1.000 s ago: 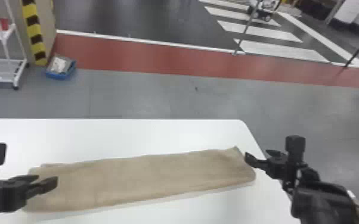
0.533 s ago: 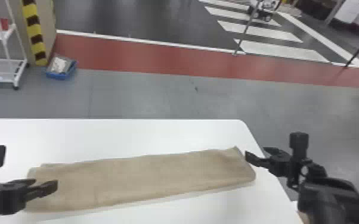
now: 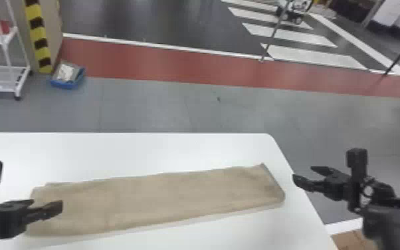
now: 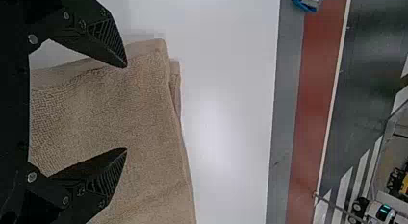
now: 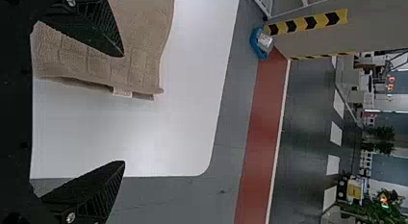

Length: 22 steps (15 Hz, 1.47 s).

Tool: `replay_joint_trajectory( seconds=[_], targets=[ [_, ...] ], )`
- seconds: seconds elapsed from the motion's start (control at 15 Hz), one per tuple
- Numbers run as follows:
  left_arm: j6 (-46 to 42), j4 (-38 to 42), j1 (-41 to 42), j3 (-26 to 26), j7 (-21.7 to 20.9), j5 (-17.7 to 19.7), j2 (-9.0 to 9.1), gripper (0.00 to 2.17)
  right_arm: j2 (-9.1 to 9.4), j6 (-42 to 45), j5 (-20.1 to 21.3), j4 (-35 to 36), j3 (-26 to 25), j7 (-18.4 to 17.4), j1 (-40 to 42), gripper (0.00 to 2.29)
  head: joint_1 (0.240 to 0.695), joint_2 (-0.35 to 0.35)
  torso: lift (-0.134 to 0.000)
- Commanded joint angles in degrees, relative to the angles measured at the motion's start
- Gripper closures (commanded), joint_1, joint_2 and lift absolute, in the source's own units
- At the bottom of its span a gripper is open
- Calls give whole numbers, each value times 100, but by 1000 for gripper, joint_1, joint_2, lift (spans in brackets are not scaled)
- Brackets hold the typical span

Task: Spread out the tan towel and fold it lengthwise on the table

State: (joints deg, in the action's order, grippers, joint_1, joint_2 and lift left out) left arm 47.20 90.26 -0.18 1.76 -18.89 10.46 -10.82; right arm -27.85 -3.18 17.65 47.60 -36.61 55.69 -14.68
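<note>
1. Head view: the tan towel (image 3: 162, 196) lies as a long strip on the white table (image 3: 143, 149), nearer the table's near edge than its far one. The lengthwise fold looks made, so the main risk is spoiling it. The left gripper (image 3: 48, 203) is over the table's left part, at the towel's end, its fingers parted; I cannot tell whether it touches. A low sideways sweep could ruck the cloth. The right gripper (image 3: 303, 173) is by the table's right edge, its fingers parted too; lowering it there could knock a fingertip on that edge.

2. Left wrist view: the spread fingers have nothing pinched between them, with towelling beneath. Toward the table's far side, a lower layer (image 4: 175, 84) peeks past the top one. If a tidying pinch caught just one layer, the other would likely stay put and the edges would skew further.

3. Right wrist view: the fingers are wide apart and empty. A small pale label (image 5: 122, 92) sticks out at the towel's end facing the table's right edge. A low inward move could snag it and drag that end askew.
</note>
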Motion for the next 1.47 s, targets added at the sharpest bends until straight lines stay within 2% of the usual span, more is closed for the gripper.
replay_joint_trajectory(
  seconds=[0.0,0.4,1.4],
  targets=[
    [5,-26,-35,9,0,0,1,316,-80,216,90,-190,22,-5,-26,90,695,-350,0],
    [-13,-79,-70,-44,0,-8,-17,316,-71,234,160,-234,198,13,-61,93,695,-350,0],
    [75,-122,-70,-70,9,-26,1,316,-54,216,90,-260,189,144,27,147,695,-350,0]
  ],
)
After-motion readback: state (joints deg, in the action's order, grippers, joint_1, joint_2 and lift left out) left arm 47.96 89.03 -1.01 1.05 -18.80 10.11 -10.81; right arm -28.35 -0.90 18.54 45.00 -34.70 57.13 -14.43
